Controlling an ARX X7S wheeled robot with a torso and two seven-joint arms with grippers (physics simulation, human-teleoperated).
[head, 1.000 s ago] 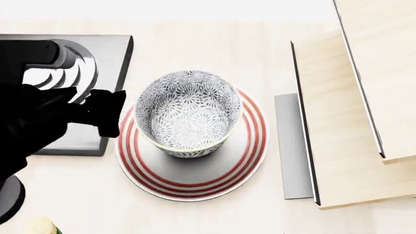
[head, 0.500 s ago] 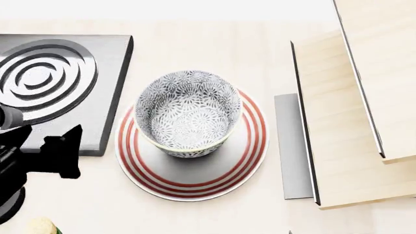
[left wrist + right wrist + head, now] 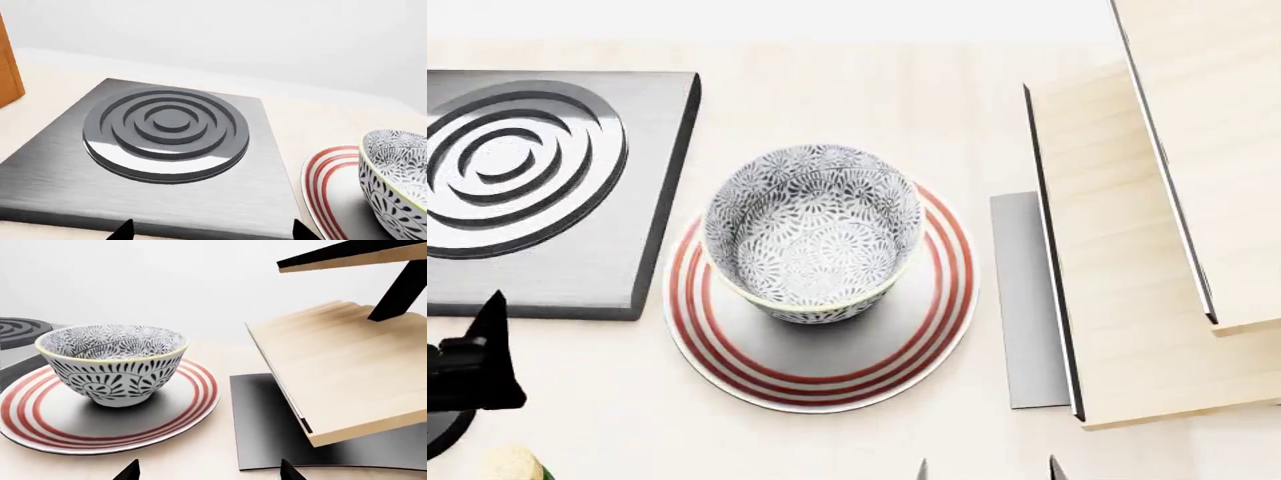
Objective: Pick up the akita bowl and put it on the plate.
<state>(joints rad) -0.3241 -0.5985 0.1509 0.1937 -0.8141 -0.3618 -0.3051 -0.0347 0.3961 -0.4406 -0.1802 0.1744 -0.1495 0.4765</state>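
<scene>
- Head view: our left gripper (image 3: 474,365) has pulled back from the akita bowl (image 3: 811,232), which sits upright on the plate (image 3: 827,375); we judge the placing done.
- Left wrist view: left fingers (image 3: 123,231) spread, empty, facing the stove burner (image 3: 167,132).
- Right wrist view: right fingers (image 3: 130,471) spread, empty; a wooden shelf (image 3: 333,370) stands beside the plate on the counter (image 3: 200,465).

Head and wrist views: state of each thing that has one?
akita bowl: upright, empty, sitting on the plate, ungripped.
plate: flat on the counter, carrying the bowl.
stove burner: bare, nothing on it.
left gripper: open, empty, facing the burner.
right gripper: open, empty, clear of the bowl.
</scene>
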